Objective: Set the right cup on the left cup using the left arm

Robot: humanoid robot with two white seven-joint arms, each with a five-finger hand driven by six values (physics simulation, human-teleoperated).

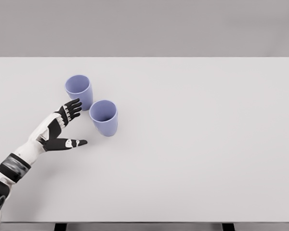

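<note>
Closest to the camera is the left arm (12, 166), coming in from the bottom left corner, white shell with dark joints and a grey band near the elbow. It stretches up and to the right across the worktop (192, 144), which is plain pale grey-white and takes up nearly the whole view.

At the end of it the left robot hand (62, 127) is spread out flat-ish and released, holding nothing. Its fingers (72, 108) point up and right toward the cups, and the thumb (70, 143) sticks out separately lower down, pointing right. So the palm kinda faces the gap where the right cup sits.

Two lavender-blue cups, both upright with open mouths up. Left cup (79, 90) is farther back on the worktop, and the fingertips land right at its lower edge in the picture; can't really tell if they're touching it or just in front of it. Right cup (104, 118) is nearer the camera and to the right, just beside the left one, looks like they almost touch. It's close to the robot hand but with a visible gap between it and the fingers and thumb.

Right arm doesn't show.
</note>
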